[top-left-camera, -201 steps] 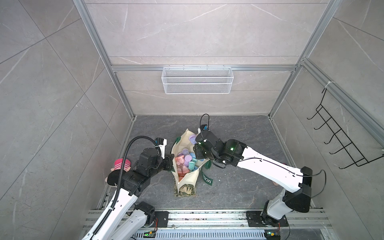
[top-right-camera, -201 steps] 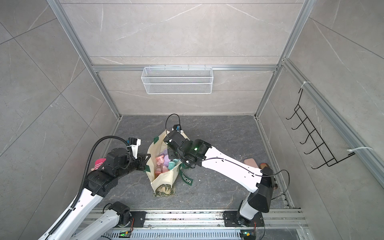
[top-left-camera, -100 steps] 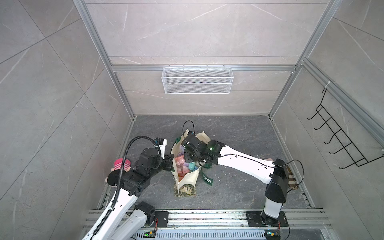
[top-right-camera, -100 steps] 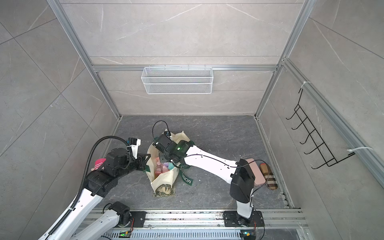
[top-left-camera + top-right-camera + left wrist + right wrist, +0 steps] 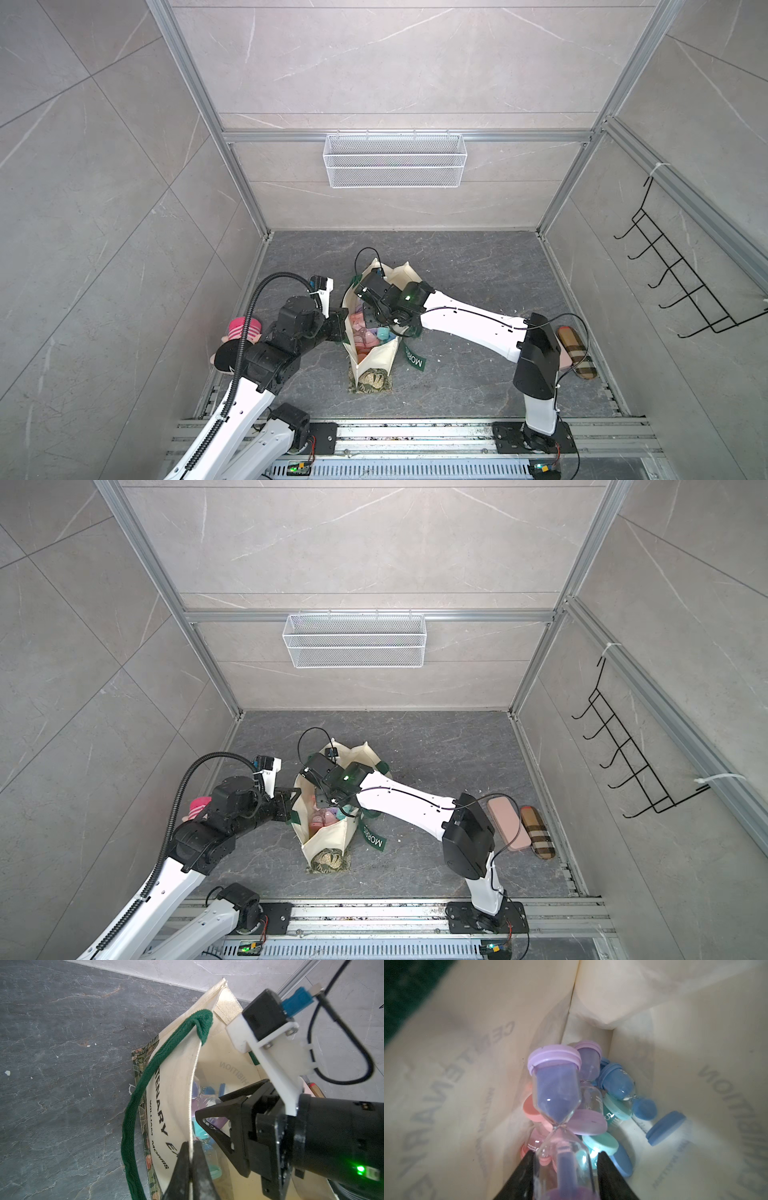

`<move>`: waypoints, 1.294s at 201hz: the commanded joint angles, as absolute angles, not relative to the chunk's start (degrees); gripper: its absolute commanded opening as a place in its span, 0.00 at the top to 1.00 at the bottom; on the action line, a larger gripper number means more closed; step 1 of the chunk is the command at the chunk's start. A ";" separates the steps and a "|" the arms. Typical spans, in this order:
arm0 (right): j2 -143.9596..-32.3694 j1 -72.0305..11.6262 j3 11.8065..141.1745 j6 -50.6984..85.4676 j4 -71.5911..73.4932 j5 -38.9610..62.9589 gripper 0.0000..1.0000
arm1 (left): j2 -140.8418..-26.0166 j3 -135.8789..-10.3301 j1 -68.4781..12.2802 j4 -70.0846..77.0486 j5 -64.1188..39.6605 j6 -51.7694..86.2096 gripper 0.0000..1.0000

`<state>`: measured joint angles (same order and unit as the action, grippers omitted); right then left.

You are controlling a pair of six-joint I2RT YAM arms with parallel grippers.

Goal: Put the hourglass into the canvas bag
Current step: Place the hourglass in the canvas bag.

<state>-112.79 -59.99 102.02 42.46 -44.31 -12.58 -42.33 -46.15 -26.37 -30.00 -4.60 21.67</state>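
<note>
The cream canvas bag (image 5: 376,361) (image 5: 328,839) stands open on the dark floor, with a green "MORRIS" strap (image 5: 415,359) lying beside it. My left gripper (image 5: 190,1144) is shut on the bag's near rim (image 5: 193,1088) and holds the mouth open; it also shows in a top view (image 5: 341,328). My right gripper (image 5: 565,1154) reaches down inside the bag. It is shut on the clear lower bulb of a purple hourglass (image 5: 556,1093), which hangs above the pile at the bottom. The bag's inner walls (image 5: 446,1084) surround it.
Several pink, teal, blue and purple hourglasses (image 5: 618,1084) lie on the bag's bottom. A pink case (image 5: 509,823) and a plaid case (image 5: 538,833) lie at the right wall, and a pink plush toy (image 5: 241,328) sits behind my left arm. A wire basket (image 5: 395,160) hangs on the back wall; a hook rack (image 5: 681,286) hangs on the right wall.
My right arm has swung left and lowered its gripper, with the purple hourglass, from above the bag's mouth down into the bag. My left arm has kept still on the rim.
</note>
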 commanded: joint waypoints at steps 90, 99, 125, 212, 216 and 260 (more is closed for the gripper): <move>-109.43 -60.43 103.91 42.37 -48.48 -15.85 0.30 | -40.46 -47.13 -26.35 -24.52 -4.65 21.02 1.00; -108.35 -60.55 104.06 42.27 -49.22 -16.77 0.29 | -40.54 -47.13 -26.35 -24.53 -4.66 21.01 1.00; -103.98 -61.04 103.54 41.59 -51.55 -21.09 0.28 | -40.77 -47.20 -26.34 -24.52 -4.47 21.05 1.00; -79.37 -60.91 90.33 49.86 -64.39 -44.78 0.24 | -40.86 -48.25 -26.30 -25.84 -3.37 21.48 0.71; -78.81 -60.91 90.14 51.13 -65.97 -46.29 0.24 | -40.87 -48.44 -26.32 -26.04 -3.30 21.40 0.67; -75.41 -60.91 89.31 60.53 -79.67 -59.20 0.24 | -41.45 -51.81 -26.31 -27.69 -2.24 20.99 0.00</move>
<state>-75.70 -60.84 89.97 53.28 -69.14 -48.80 -41.56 -47.40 -26.37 -29.08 -3.09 21.61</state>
